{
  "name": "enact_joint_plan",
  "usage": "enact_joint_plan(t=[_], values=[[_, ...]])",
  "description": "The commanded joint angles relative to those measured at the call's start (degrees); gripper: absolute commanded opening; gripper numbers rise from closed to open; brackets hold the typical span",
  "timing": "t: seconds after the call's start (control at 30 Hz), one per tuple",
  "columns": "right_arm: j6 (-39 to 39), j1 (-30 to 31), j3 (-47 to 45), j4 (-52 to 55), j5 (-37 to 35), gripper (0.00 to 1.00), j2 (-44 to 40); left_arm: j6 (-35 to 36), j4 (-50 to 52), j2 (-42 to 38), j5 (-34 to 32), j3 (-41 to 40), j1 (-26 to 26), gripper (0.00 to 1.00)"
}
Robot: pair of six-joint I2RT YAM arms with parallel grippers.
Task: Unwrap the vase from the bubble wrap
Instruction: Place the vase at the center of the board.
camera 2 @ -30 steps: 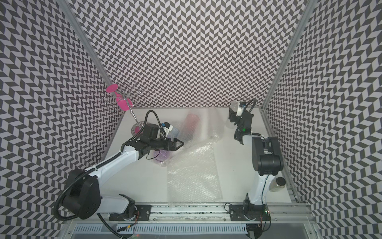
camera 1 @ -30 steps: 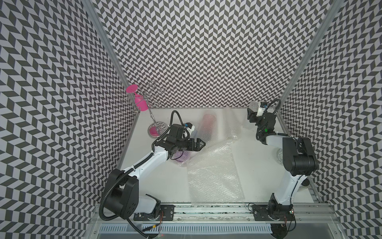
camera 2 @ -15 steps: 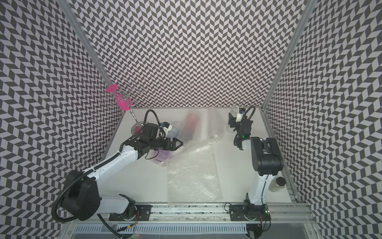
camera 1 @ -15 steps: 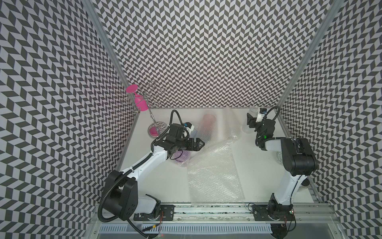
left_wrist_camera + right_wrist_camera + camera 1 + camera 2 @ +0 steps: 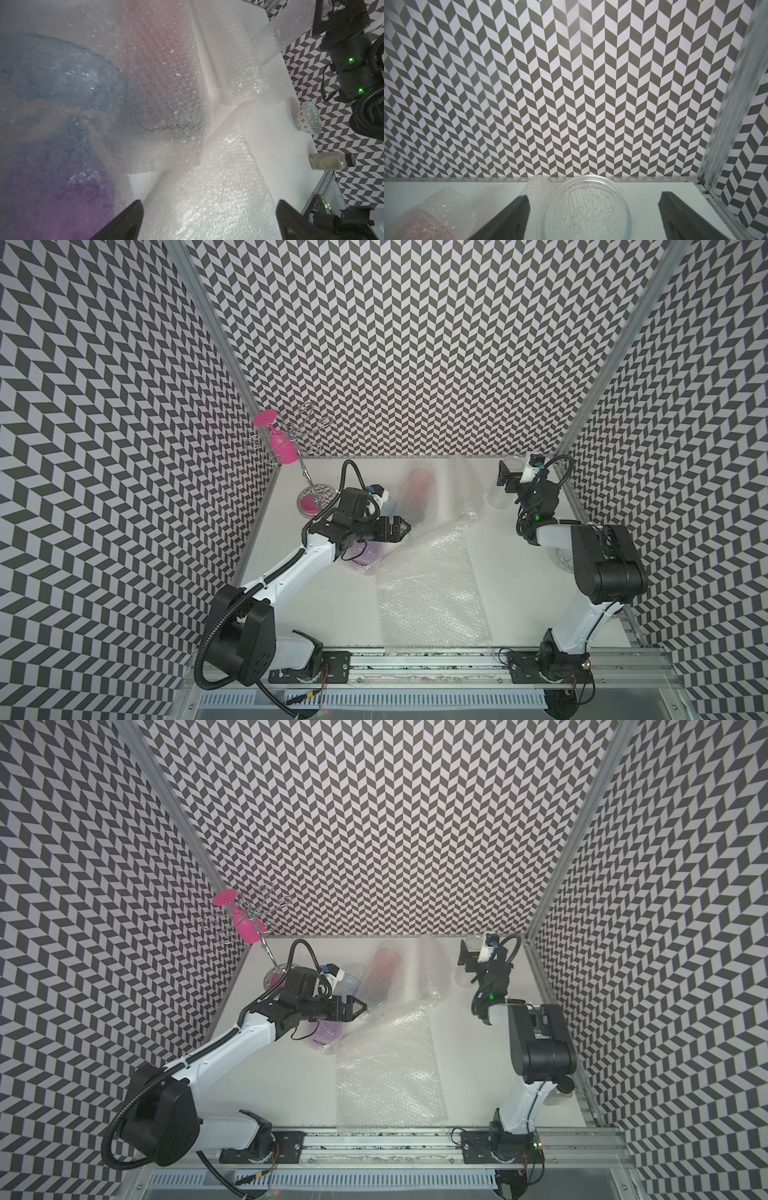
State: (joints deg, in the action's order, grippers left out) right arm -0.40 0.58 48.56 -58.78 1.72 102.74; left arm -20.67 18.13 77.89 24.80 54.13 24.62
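Clear vase: a clear glass vase [image 5: 498, 497] [image 5: 586, 209] with a rippled wall stands bare of wrap at the far right of the white surface [image 5: 345, 614]. It looks upright, long axis vertical, round mouth up.
Right tool: the right tool [image 5: 512, 473] [image 5: 593, 199] straddles the mouth of the clear glass vase. Its black fingers [image 5: 517, 209] are spread wide with a gap on each side of the glass, so nothing is clamped.
Left tool: the left tool [image 5: 399, 528] [image 5: 208, 204] hovers left of centre and points right. Its fingers are wide apart and empty above the bubble wrap.
Flat sheet: a translucent bubble wrap sheet [image 5: 432, 593] [image 5: 386, 1073] lies spread in the middle, long axis near to far. Its near end reaches the rail and its far end bunches up toward the left tool.
Far strip: a second bubble wrap strip [image 5: 461, 485] runs from the far wall toward the near side, between the pink bundle and the clear glass vase. Its near end is crumpled.
Pink bundle: a pink wrapped vase [image 5: 419, 493] [image 5: 164, 72] sits at far centre, long axis near to far in both top views. Whether it lies or stands cannot be told.
Blue bundle: a blue wrapped vase [image 5: 388, 506] [image 5: 62, 83] sits just left of the pink one, beside the left wrist.
Purple bundle: a purple wrapped vase [image 5: 365, 553] [image 5: 62, 207] shows under the left arm.
Bystanders: a pink goblet [image 5: 282, 445] hangs upside down on a wire rack [image 5: 307, 477] at far left. A patterned bowl [image 5: 308, 118] and a spice jar [image 5: 330, 163] sit by the right wall.
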Motion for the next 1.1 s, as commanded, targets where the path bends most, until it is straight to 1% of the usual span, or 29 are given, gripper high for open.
enact_joint_plan(t=[0.0,0.07,0.1,0.2,0.27,0.37,0.47,0.57,0.7,0.9,0.97,1.07], values=[[0.2,0.4,-1.6,-2.0,-1.3,0.99,-4.3,0.7,0.6,-0.5,-0.3,0.9,0.0,0.99],[0.3,0.7,-2.1,1.4,-2.1,0.99,-6.9,4.1,4.6,1.9,0.6,3.0,-0.4,1.00],[0.3,0.9,-2.1,3.6,-2.4,0.99,-8.3,5.8,6.6,3.0,0.1,4.2,-0.3,1.00],[-0.7,2.2,-1.9,12.1,-4.1,0.99,-13.6,10.2,10.9,4.8,-4.3,6.8,1.9,1.00],[-0.5,3.8,-1.3,19.1,-5.5,0.99,-17.4,10.7,12.1,5.3,-6.6,7.9,3.3,0.99],[0.2,7.2,-0.6,27.9,-8.3,0.99,-22.8,10.0,11.7,5.5,-6.3,7.9,4.8,1.00],[3.4,10.9,1.0,39.1,-10.7,0.99,-27.3,10.0,11.0,5.4,-6.1,7.2,5.8,0.99],[6.0,14.9,0.6,48.0,-12.1,0.99,-32.1,9.7,9.5,4.7,-4.4,5.2,5.9,1.00],[8.2,18.8,-2.5,55.7,-11.2,0.99,-38.7,10.0,9.3,4.5,-3.5,3.2,5.9,1.00],[15.3,22.1,-5.6,65.5,-3.9,0.99,-45.3,12.1,11.7,5.1,-5.4,3.1,6.0,1.00],[16.8,23.6,-8.1,66.2,-2.6,0.99,-47.1,12.7,12.6,5.8,-6.9,3.8,6.6,1.00],[17.0,25.0,-13.3,63.6,-2.1,0.99,-49.0,13.4,13.5,7.4,-9.4,4.7,7.5,0.99]])
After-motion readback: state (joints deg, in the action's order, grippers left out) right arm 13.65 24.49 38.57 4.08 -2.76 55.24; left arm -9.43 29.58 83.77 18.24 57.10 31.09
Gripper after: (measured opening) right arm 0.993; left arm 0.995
